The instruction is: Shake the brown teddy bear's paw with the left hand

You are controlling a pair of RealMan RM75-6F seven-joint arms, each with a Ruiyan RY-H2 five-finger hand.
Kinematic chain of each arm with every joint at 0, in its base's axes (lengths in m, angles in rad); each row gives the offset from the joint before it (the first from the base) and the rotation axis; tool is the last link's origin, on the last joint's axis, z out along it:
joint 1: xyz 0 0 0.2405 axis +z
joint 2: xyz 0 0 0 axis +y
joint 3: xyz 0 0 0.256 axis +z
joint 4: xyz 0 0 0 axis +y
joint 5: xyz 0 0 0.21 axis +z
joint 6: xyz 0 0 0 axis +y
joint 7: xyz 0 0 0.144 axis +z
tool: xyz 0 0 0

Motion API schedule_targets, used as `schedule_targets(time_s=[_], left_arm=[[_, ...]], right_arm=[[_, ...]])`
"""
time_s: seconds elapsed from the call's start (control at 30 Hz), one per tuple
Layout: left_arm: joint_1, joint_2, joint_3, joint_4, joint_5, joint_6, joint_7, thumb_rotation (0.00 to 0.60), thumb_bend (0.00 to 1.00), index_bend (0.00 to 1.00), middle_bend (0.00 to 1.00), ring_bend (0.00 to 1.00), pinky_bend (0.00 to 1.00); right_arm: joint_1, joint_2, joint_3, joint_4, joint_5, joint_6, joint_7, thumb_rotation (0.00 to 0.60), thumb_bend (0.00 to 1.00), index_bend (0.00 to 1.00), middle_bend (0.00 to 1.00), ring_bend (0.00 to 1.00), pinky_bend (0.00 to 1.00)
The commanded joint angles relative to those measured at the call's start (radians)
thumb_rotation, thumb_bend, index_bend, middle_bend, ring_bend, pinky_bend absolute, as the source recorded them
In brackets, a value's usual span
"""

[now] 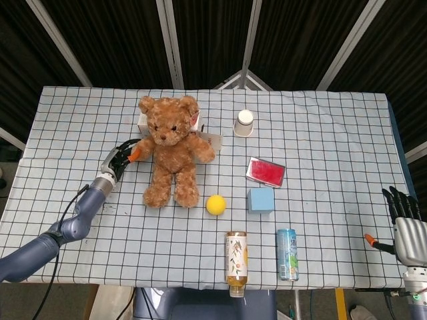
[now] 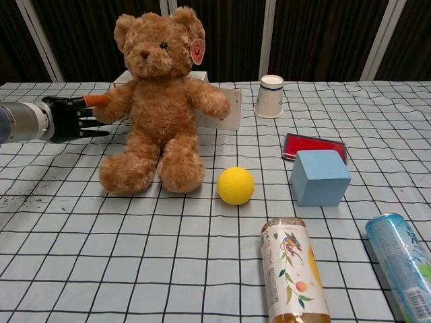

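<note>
On the checked tablecloth (image 2: pixel 202 269), our left hand (image 2: pixel 67 118) grips the brown teddy bear's (image 2: pixel 158 108) paw (image 2: pixel 111 110) — right hand (image 1: pixel 407 223) empty, fingers apart.

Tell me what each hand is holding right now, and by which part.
The left hand holds the teddy bear by its paw. The right hand holds nothing.

Black-fingered left hand (image 2: pixel 67 118) with orange thumb tip, silver wrist, grey-blue arm.
</note>
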Motion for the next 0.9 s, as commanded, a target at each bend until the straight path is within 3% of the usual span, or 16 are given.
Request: schedule_targets(time_s=[0.03, 0.27, 0.6, 0.9], left_arm=[[0.007, 0.006, -0.009, -0.021, -0.015, 0.027, 0.034, 0.6, 0.67, 0.31, 0.46, 0.07, 0.0], [0.015, 0.012, -0.008, -0.04, -0.029, 0.041, 0.073, 0.6, 0.66, 0.31, 0.46, 0.07, 0.0], [0.013, -0.017, 0.001, 0.043, -0.071, -0.003, 0.109, 0.6, 0.66, 0.3, 0.46, 0.07, 0.0], [0.008, -0.017, -0.024, 0.023, -0.066, 0.006, 0.137, 0.6, 0.66, 0.3, 0.46, 0.07, 0.0]], right_arm=[[0.0, 0.0, 0.0, -0.001, -0.001, 0.0, 0.0, 0.6, 0.13, 0.05, 0.01, 0.0, 0.0], [0.0, 0.002, 0.0, -0.003, 0.001, -0.002, 0.0, 0.6, 0.13, 0.05, 0.01, 0.0, 0.0], [0.0, 0.004, -0.001, -0.006, 0.003, -0.004, -0.002, 0.6, 0.13, 0.05, 0.01, 0.0, 0.0], [0.001, 0.004, -0.001, -0.008, 0.006, -0.007, -0.005, 0.6, 0.13, 0.05, 0.01, 0.0, 0.0]])
